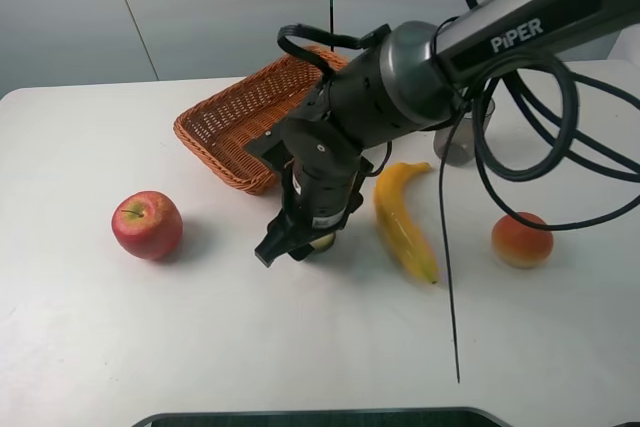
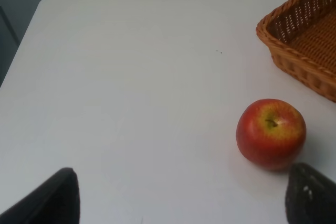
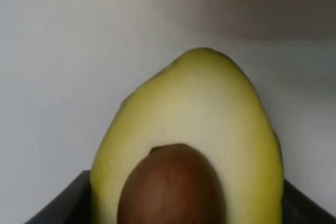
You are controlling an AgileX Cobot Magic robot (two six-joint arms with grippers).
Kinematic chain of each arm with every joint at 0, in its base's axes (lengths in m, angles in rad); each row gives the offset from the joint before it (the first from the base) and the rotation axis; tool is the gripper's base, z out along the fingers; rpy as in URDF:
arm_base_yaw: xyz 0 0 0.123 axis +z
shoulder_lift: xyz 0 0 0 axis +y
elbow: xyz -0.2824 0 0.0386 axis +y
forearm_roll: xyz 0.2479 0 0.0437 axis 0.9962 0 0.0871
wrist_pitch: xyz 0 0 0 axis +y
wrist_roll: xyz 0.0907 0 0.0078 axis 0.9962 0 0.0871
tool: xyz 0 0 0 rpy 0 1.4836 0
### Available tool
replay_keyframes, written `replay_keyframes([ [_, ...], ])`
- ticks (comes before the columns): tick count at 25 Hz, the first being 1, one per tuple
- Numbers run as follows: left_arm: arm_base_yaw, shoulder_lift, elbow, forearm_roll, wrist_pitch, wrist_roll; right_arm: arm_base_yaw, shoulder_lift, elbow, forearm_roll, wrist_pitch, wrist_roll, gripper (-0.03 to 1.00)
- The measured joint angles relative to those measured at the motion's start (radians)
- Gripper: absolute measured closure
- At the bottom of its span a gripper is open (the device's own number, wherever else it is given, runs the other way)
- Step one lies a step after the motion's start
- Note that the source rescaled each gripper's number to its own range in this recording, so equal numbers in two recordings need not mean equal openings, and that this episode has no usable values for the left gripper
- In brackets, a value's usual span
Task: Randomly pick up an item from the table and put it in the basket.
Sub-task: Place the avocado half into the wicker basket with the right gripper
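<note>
The halved avocado (image 3: 189,129) fills the right wrist view, its pale cut face and brown pit facing the camera. It sits between my right gripper's (image 3: 184,211) two dark fingers (image 3: 58,205), which press its sides. In the high view only a sliver of the avocado (image 1: 322,241) shows under the right gripper (image 1: 288,247), low over the white table (image 1: 100,327), in front of the wicker basket (image 1: 230,117). My left gripper (image 2: 181,200) is open and empty, its fingertips wide apart near the table's left side.
A red apple (image 1: 147,224) lies left of the right gripper and shows in the left wrist view (image 2: 271,132), near the basket's corner (image 2: 304,40). A banana (image 1: 403,222), an orange-red fruit (image 1: 521,239) and a grey cup (image 1: 462,142) lie to the right.
</note>
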Motion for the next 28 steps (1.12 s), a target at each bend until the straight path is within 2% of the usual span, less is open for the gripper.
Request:
replay_keyframes([
  [6,0.0,0.0,0.0,0.0,0.0,0.0,0.0,-0.115,0.0,0.003,0.178,-0.03,0.96],
  [9,0.0,0.0,0.0,0.0,0.0,0.0,0.0,-0.187,0.0,0.024,0.233,-0.056,0.96],
  [20,0.0,0.0,0.0,0.0,0.0,0.0,0.0,-0.292,-0.047,0.029,0.325,-0.101,0.96],
  [28,0.0,0.0,0.0,0.0,0.0,0.0,-0.033,-0.263,-0.193,-0.009,0.328,-0.131,0.96],
])
